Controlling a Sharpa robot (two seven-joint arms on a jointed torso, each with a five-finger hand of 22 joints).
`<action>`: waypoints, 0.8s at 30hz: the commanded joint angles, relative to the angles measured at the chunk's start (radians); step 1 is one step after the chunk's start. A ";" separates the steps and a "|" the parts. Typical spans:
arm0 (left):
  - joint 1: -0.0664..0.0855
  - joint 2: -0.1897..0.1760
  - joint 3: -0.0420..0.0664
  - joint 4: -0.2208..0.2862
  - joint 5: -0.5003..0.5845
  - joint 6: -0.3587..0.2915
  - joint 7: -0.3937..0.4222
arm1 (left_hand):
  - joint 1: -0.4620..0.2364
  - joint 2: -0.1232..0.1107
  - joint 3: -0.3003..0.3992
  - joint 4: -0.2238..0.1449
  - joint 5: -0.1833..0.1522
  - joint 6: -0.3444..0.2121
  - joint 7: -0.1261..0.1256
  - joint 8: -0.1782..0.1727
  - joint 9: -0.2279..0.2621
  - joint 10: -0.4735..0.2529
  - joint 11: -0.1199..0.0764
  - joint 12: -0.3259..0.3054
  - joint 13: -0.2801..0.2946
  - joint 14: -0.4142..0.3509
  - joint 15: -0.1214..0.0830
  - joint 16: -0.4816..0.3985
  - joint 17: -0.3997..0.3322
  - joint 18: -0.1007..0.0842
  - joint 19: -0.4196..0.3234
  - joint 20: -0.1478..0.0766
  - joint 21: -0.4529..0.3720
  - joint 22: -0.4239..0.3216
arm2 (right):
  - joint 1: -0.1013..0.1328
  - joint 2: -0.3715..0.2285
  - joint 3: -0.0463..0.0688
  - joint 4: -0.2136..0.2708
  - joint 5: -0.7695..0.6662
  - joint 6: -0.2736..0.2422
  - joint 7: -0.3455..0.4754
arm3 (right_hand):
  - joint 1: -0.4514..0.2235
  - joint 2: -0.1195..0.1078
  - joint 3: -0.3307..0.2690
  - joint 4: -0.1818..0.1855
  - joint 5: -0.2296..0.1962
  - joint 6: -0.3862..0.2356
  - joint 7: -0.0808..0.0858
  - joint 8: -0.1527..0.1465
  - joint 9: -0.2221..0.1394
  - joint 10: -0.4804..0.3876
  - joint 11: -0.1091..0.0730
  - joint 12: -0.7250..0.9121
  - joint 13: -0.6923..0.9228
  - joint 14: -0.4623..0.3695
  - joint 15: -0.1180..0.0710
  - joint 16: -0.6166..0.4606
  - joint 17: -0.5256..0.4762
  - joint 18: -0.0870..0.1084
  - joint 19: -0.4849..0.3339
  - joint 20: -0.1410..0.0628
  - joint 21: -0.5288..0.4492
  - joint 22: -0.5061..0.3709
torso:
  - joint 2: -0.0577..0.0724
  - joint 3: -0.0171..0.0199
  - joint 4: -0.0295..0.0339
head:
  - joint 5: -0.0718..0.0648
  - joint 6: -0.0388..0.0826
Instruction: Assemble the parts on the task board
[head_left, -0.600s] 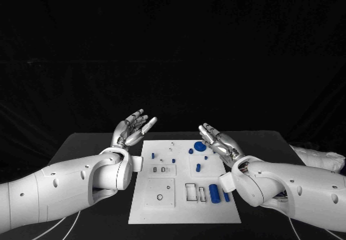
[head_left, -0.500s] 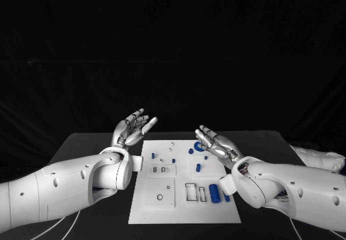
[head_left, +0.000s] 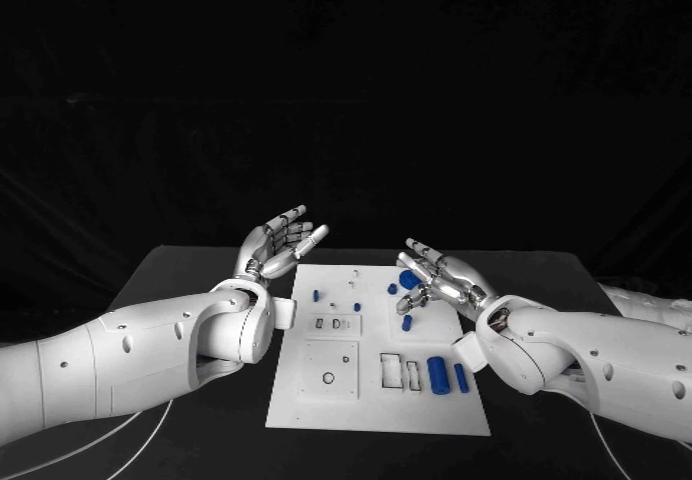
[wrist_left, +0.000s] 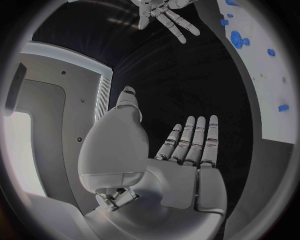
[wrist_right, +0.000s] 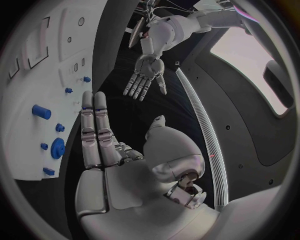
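Note:
The white task board (head_left: 329, 345) lies flat in the middle of the table. Several blue parts sit on its right half: a round disc (head_left: 408, 280), a small peg (head_left: 407, 322) and two cylinders (head_left: 437, 375) lying near the front. My left hand (head_left: 283, 245) hovers open, fingers spread, over the board's far left corner. Over the far right part, just beside the disc, my right hand (head_left: 440, 275) is partly open, some fingers curled. The left wrist view shows my empty left hand (wrist_left: 184, 165) with the board (wrist_left: 265, 75) beyond it. In the right wrist view my empty right hand (wrist_right: 103, 150) hangs above the disc (wrist_right: 57, 148).
The black table (head_left: 188, 275) reaches out on both sides of the board. Empty rectangular and round slots (head_left: 389, 370) mark the board's front half. Pale cables (head_left: 137, 430) trail off the table's front left.
The whole head picture has shifted, so the camera moved. My right hand drifted slightly toward the board's middle. Both hands stay empty; the parts lie where they were.

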 joint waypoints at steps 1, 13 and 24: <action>0.002 -0.001 0.000 0.005 -0.015 0.046 0.081 | 0.000 -0.006 -0.004 0.000 0.003 0.011 0.105 0.003 0.002 -0.002 0.000 -0.007 0.000 0.007 -0.001 -0.009 -0.001 0.014 0.002 0.004 0.003 -0.001 | 0.009 -0.004 0.000 -0.003 -0.104 0.041 -0.019 | 0.015 -0.002 -0.009 -0.001 -0.005 0.030 0.126 0.014 0.007 0.014 -0.018 0.010 -0.001 0.150 -0.041 0.100 0.048 0.000 0.112 -0.032 0.072 0.034 | 0.021 -0.0006 0.0096 | 0.002 -0.005; 0.006 -0.026 0.000 0.049 -0.041 0.065 0.041 | -0.001 -0.009 -0.006 0.000 0.005 0.000 0.118 -0.002 -0.001 -0.015 0.006 -0.019 -0.001 -0.014 0.000 -0.040 -0.001 0.017 -0.082 0.004 -0.039 -0.025 | 0.058 -0.016 0.001 -0.031 -0.202 0.046 -0.049 | 0.160 -0.033 0.036 -0.013 0.030 0.634 0.123 0.172 0.127 0.405 -0.024 0.151 0.012 0.426 -0.018 1.101 1.145 -0.109 0.426 -0.035 0.981 1.005 | 0.068 -0.0071 0.0215 | -0.024 -0.018; 0.018 -0.043 0.000 0.082 -0.050 0.049 0.029 | 0.004 0.012 0.012 0.000 -0.003 0.024 0.122 0.001 0.001 -0.011 0.005 -0.020 0.001 -0.033 -0.006 -0.055 0.000 0.018 -0.128 -0.002 -0.060 -0.037 | 0.111 -0.021 0.003 -0.059 -0.515 -0.014 -0.132 | 0.393 -0.102 0.169 -0.180 0.027 0.836 0.060 0.186 0.138 0.633 -0.077 0.092 0.010 0.478 -0.061 1.156 1.327 -0.178 0.600 -0.052 1.174 1.384 | 0.103 -0.0108 0.0468 | -0.033 -0.029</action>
